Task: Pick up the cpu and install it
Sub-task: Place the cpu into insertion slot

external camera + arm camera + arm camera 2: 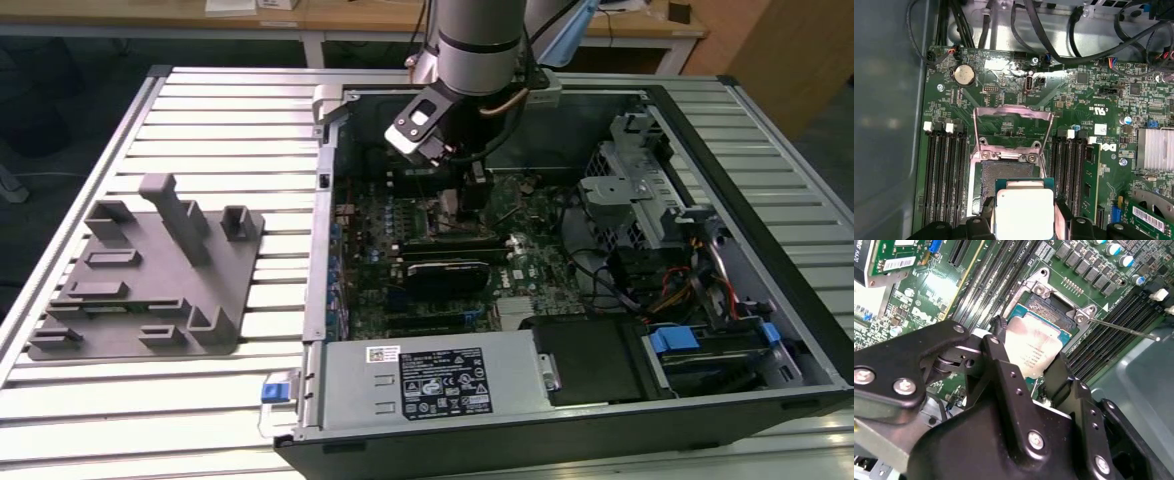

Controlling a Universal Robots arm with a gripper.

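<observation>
One step of two looks done: the pickup is complete, the install is not.

Exterior view, left to right: grey fixture plate (140,290) on the slatted table (200,140). Beside it is the open computer case (747,250), with the arm reaching down inside and the gripper (470,200) low over the motherboard (534,250).

Second wrist view: jaws clenched on the cpu (1034,352), one finger (999,347) on each opposite edge, metal plate up.

First wrist view: the cpu hangs partly over the open socket (1004,177), whose load frame (1013,112) is swung up. The dark contact field shows beyond the chip, so I judge it neither aligned nor seated. Seating remains.
</observation>
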